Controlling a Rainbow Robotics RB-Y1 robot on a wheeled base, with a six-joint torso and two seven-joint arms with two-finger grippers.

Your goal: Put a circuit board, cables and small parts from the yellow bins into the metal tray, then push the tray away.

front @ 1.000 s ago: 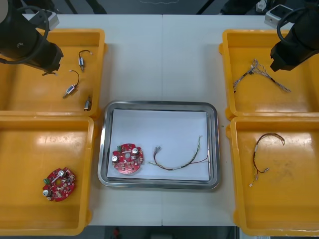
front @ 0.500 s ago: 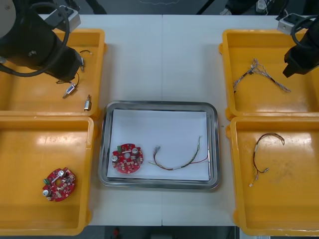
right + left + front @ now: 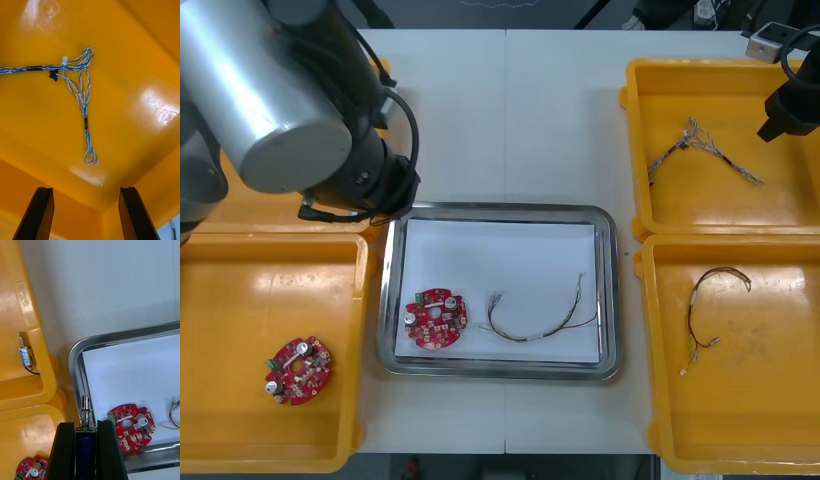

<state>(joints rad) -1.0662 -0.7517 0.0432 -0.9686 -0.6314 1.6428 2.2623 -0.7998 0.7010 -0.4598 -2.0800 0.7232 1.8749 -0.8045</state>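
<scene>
Metal tray (image 3: pixel 500 209), white inside: red circuit board (image 3: pixel 436 320) + red/yellow cable (image 3: pixel 525 338), apart. L gripper (image 3: pixel 86 426) clamped on a small metal part (image 3: pixel 85 410) over tray's rim, board just past its fingertips. Another small part (image 3: pixel 25 352) lies in far-L yellow bin (image 3: pixel 15 315) alongside. Near-L bin (image 3: pixel 240 300): second board (image 3: pixel 298 370). R gripper (image 3: pixel 85 192), fingers apart, empty, over far-R bin (image 3: pixel 142 56), blue-white cable (image 3: pixel 80 93) ahead of fingertips. Near-R bin (image 3: pixel 780 400): black cable (image 3: pixel 693 305).

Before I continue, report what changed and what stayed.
The left arm swung from the far yellow bin to the shiny metal tray, jaws shut on a small metal part. The right arm drew outward, jaws open. The tray's round red circuit board and thin cable stayed.
</scene>
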